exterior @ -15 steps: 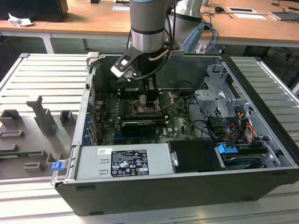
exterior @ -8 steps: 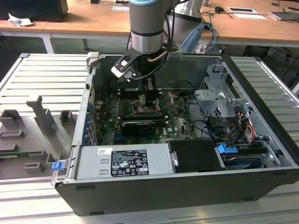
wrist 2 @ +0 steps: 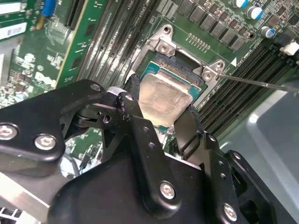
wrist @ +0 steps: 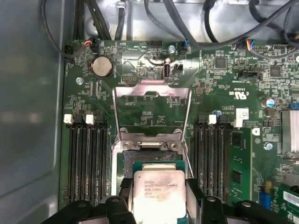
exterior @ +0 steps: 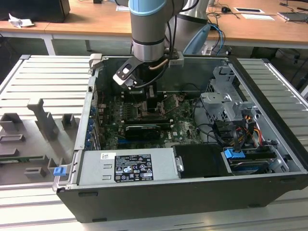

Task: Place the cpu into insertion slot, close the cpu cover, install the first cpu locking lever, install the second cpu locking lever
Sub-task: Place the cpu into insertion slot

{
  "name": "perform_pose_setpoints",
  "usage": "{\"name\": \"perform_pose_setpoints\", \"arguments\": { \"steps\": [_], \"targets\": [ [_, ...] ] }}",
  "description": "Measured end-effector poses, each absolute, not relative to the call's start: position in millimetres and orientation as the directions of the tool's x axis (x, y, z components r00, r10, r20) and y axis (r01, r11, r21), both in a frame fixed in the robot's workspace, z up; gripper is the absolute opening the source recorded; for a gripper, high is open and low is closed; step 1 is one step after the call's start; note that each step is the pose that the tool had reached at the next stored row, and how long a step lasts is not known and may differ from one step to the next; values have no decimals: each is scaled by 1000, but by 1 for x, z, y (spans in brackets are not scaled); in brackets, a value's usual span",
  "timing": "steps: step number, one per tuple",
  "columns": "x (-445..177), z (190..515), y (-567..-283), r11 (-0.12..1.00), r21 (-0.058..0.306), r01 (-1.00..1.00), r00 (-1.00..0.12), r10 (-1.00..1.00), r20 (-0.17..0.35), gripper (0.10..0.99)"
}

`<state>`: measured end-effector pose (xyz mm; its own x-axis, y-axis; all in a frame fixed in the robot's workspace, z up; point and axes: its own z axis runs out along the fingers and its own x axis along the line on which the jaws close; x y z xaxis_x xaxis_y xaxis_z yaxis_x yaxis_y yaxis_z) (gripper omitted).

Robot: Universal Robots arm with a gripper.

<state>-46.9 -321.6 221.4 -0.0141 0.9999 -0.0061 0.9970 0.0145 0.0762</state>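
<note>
An open computer case (exterior: 202, 192) lies on a ribbed grey bench (exterior: 43, 82), with wooden desks (exterior: 96, 21) behind it. Inside the case, the claw (wrist 2: 161, 112) pinches the cpu (wrist 2: 163, 95) between its two black fingers (wrist 2: 132, 109), one on each of two opposite edges, with the metal face up. The cpu sits directly below the claw, over the insertion slot (wrist: 140, 161). Whether it touches the slot's contacts cannot be told. Just beyond the fingertips, the cpu cover (wrist: 152, 87) stands swung open on its hinge, clear of the slot. Memory slots (wrist: 86, 163) flank the claw on both sides.

Handling assessment: the cpu is probably light, thin and rigid, with a smooth face that may slip. Its underside and the slot's contacts are likely fragile, so a grip on the edges is appropriate.

The arm (exterior: 149, 29) descends near-vertically into the case, wrist pointing down.
</note>
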Motion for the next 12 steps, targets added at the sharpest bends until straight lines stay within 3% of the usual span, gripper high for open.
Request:
{"name": "perform_pose_setpoints", "arguments": {
  "steps": [12],
  "targets": [
    [-46, 210, -316, -8, 75, 997, 9, 1000, -7, 537]
  ]
}}
